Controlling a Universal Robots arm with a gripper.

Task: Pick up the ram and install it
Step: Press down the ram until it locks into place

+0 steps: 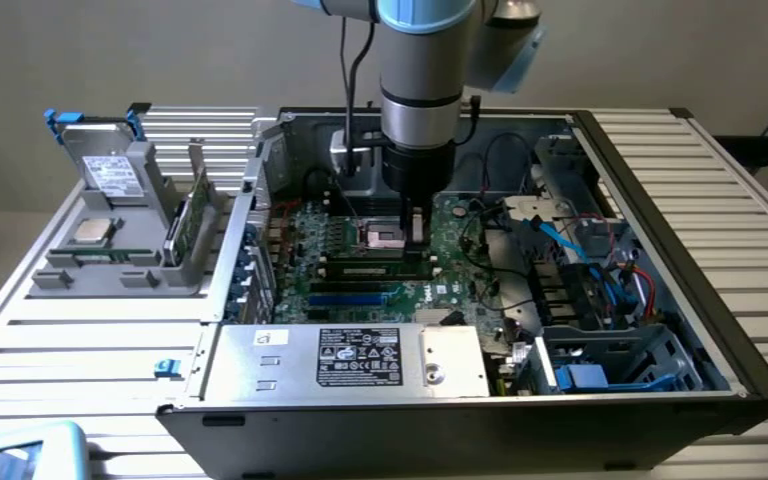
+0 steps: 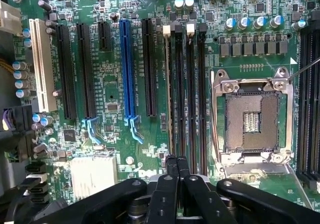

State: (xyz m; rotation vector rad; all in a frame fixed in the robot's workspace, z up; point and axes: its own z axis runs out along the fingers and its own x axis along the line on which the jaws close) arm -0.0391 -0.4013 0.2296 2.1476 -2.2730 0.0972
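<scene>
My gripper hangs low inside the open computer case, over the motherboard between the processor socket and the memory slots. Its black fingers are pressed together with nothing visible between them. A thin pale edge, apparently the ram seen edge-on, runs along the memory slot nearest the black and blue expansion slots. In the exterior view it is a dark green strip, the ram, just below the gripper. The fingertips sit over one end of it; I cannot tell whether they touch.
A grey fixture at the exterior view's left holds a drive, a silver processor and an upright green card. The power supply, cables and a drive cage crowd the case.
</scene>
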